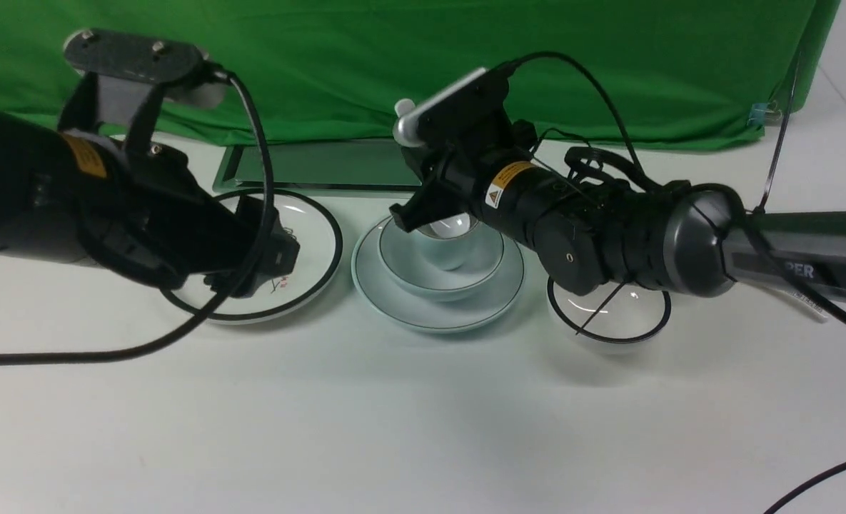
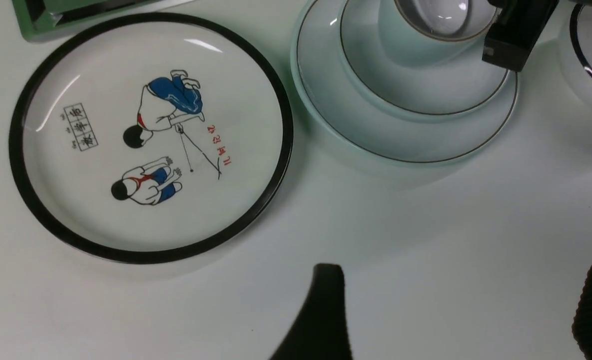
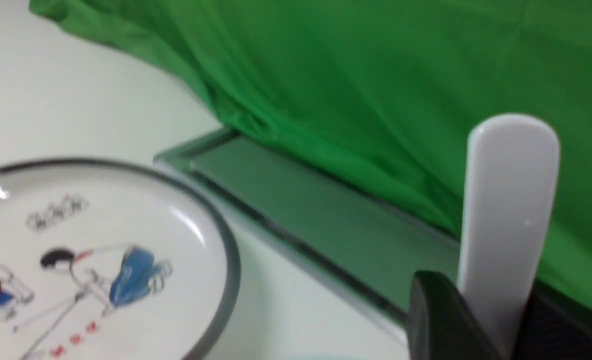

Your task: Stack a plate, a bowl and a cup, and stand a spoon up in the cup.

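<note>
Holding the white ceramic spoon (image 3: pixel 510 225) by its handle, right jaws clamped, at the cup (image 1: pixel 458 250) mid-frame, I am treating it as slick and brittle; left jaws are gaping.

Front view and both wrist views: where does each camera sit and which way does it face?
Front view: between the left arm and right arm, both showing, facing forward to the green cloth.
Left wrist view: on the left arm, looking down at the cartoon plate and pale plate; the left gripper shows, open.
Right wrist view: on the right arm, facing the green cloth; the right gripper holds the spoon.
Shared: all three show the cartoon plate.
</note>
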Robot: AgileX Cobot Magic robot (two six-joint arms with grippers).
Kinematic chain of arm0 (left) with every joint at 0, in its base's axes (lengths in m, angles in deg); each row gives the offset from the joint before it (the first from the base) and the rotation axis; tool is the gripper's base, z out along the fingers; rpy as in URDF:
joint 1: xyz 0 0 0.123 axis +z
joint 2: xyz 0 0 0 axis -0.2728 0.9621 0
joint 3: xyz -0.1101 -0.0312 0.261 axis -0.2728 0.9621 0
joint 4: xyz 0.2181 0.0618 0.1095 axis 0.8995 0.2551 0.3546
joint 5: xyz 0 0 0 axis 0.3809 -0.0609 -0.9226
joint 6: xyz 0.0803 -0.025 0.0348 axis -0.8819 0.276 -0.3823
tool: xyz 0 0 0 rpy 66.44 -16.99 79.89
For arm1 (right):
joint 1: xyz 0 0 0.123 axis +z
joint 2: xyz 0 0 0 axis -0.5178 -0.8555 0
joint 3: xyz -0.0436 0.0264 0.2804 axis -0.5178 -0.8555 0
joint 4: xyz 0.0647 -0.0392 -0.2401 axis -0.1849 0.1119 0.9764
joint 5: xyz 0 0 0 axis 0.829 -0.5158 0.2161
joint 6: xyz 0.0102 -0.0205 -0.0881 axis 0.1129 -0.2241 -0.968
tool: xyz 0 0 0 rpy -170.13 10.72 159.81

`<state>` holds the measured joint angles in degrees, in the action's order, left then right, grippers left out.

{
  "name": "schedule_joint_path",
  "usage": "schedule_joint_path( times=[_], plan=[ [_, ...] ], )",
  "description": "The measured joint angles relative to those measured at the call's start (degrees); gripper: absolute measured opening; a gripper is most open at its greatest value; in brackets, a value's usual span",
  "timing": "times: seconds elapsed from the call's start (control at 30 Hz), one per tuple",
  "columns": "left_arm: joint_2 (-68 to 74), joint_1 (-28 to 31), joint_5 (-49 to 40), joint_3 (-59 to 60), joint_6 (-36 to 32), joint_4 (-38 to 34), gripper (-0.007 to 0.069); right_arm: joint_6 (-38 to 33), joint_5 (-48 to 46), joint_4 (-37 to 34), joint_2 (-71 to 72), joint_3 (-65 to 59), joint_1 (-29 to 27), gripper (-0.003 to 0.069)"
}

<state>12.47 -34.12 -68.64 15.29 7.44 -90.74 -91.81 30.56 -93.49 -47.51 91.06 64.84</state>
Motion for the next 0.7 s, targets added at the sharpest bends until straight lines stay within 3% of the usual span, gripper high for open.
schedule_joint_path(
  times=[0.1,0.3,0.37,0.43,0.57,0.6,0.63,0.67,0.7],
  plan=[
    [0.2,0.0,0.0,0.0,0.0,0.0,0.0579,0.0,-1.9,0.0,-0.1,0.0,0.0,0.0195],
    [0.1,0.0,-0.7,0.0,-0.6,0.0,0.0579,0.0,-4.7,0.0,2.9,-0.1,0.0,0.036],
    [-0.2,0.0,-1.2,0.0,-0.7,0.1,0.0579,0.0,-6.2,0.0,5.2,-0.2,0.0,0.0375],
    [-1.7,0.0,-1.6,0.0,0.1,1.3,0.0556,0.0,-10.8,0.0,10.7,-0.2,0.0,0.0354],
    [-8.6,0.0,-3.2,0.4,4.5,7.3,0.0428,0.0,-20.5,0.0,22.9,-0.2,0.0,0.018],
    [-9.1,0.0,-3.3,0.6,4.8,7.3,0.0418,0.0,-21.0,0.0,23.5,-0.3,0.0,0.017],
    [-12.7,0.0,-3.5,1.9,6.7,10.1,0.0344,-0.1,-23.4,0.0,27.6,-1.0,0.0,0.0108],
    [-13.8,0.0,-3.6,2.4,7.3,10.9,0.032,-0.1,-23.8,0.0,28.9,-1.3,0.0,0.0092],
    [-19.1,0.0,-3.7,5.3,9.8,13.5,0.0211,-0.1,-24.4,0.0,33.8,-4.2,0.0,0.0036]
  ],
)
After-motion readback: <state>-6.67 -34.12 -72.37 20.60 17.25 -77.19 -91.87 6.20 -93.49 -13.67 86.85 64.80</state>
